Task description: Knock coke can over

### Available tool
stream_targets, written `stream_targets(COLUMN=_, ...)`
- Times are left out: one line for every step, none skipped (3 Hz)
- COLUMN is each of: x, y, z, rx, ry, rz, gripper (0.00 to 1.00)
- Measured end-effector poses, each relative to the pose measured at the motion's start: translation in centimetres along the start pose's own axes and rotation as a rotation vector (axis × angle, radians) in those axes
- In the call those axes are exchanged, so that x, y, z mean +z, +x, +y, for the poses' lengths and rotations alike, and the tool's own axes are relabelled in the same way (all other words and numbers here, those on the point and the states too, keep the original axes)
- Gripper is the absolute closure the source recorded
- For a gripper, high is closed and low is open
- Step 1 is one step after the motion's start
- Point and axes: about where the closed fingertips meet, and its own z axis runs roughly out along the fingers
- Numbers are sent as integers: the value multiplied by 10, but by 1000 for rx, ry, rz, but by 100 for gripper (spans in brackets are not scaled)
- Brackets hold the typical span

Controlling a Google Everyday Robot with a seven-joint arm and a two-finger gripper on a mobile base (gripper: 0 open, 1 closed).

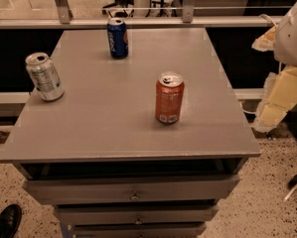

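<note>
The coke can [169, 98], red-orange with a silver top and a small white label patch, stands upright on the grey table top [113, 118], right of centre and toward the front. My gripper is in view. Its open cream fingers and the white arm show at the right edge, beyond the table's right side and well apart from the can.
A dark blue can [117, 37] stands upright at the table's back edge. A silver-grey can [44, 77] stands upright at the left edge. Drawers [133, 190] sit below the front edge. A rail and glass partition [138, 21] run behind. A black shoe [5, 221] shows at the bottom left.
</note>
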Motion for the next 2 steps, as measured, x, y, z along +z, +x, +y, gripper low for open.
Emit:
stream_targets(x=19, y=-12, z=0, rx=40, ry=-45, rz=-128, gripper=0)
stream_targets(x=38, y=-31, z=-1, rx=77, ry=-94, rz=-266, gripper=0)
